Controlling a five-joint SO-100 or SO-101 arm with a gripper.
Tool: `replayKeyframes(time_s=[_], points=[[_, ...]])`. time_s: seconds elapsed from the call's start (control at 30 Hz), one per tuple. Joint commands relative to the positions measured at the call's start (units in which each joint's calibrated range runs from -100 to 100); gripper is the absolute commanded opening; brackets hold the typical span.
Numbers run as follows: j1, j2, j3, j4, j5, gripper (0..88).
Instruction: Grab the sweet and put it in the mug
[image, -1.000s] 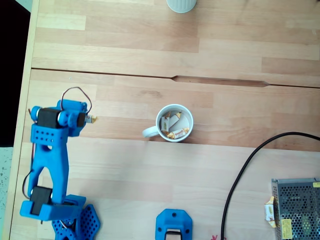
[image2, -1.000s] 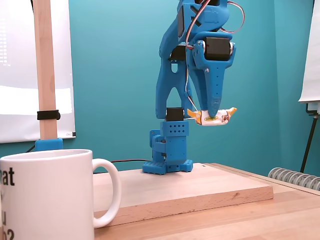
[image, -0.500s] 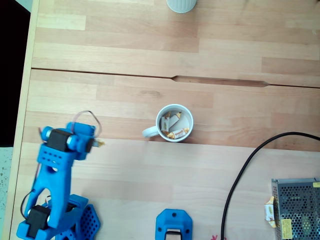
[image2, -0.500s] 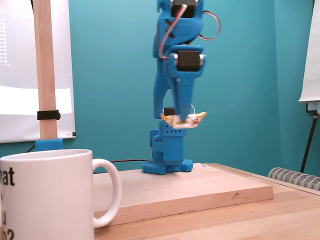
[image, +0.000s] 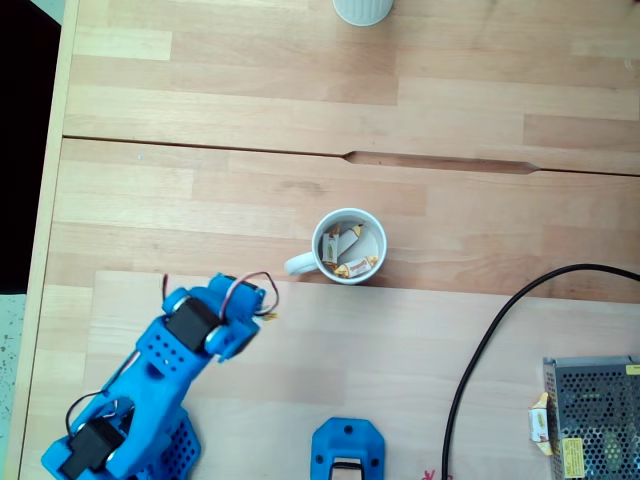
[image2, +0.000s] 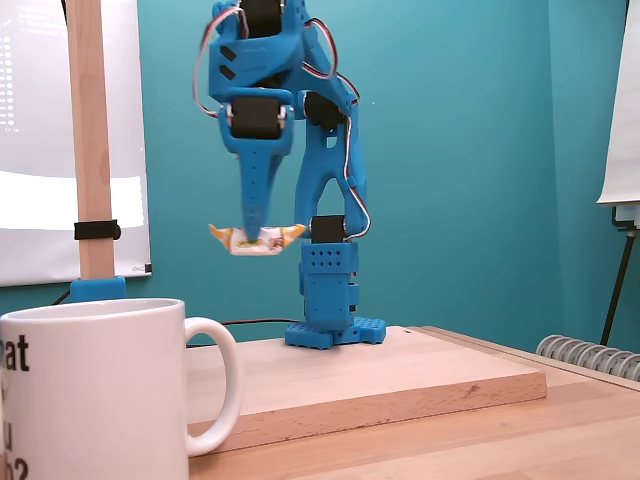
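The blue gripper (image2: 256, 236) is clamped on one cream-wrapped sweet (image2: 255, 238), high at centre-left. One small round white ceramic mug (image: 347, 246), mid-frame on the counter (image: 250, 120), holds several similar sweets.

gripper (image2: 256, 236) with sweet (image2: 254, 238), swung nearer mug (image: 349, 246)

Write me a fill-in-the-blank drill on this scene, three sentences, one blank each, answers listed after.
1. In a fixed view from the side, the blue two-finger gripper is shut on a small wrapped sweet with yellowish twisted ends, holding it in the ____ above the wooden table.
2. In a fixed view from above, the round white ceramic mug already holds several ____.
3. In that same view from above, the mug's handle points toward the ____ edge of the picture.

Missing words: air; sweets; left
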Motion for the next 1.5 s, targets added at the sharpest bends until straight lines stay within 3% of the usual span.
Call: replayKeyframes(time_s=[0.0, 0.57, 1.07, 1.47], points=[[2.3, -1.8, -4.0, -1.5, 0.8, 2.8], [5.6, 20.4, -33.7, -2.0, 1.5, 2.8], [7.4, 32.1, -43.0, -3.1, 1.6, 2.8], [8.1, 41.7, -57.0, -2.8, 4.3, 2.8]])
